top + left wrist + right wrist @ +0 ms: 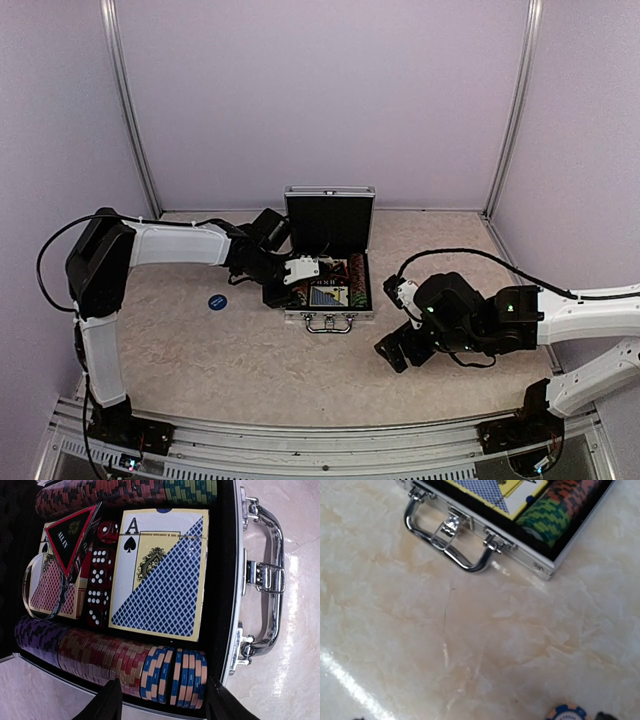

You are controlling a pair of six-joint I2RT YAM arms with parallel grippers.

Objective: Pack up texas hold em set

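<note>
Though parted, both jaws empty.

Blue diamond lattice on the big card deck (160, 575), cream corner, black ace of spades at eleven o'clock. At its nine o'clock, red dice (97, 587) with white pips, then a red-lattice deck (47, 587). Black triangle (75, 532), red border. Six o'clock: blue-and-peach striped chips (172, 675), then red-and-tan, then purple chips (37, 635). Green chips (190, 489) at twelve. Silver case (530, 560), black lining; cream marbled table (470, 640).
</note>
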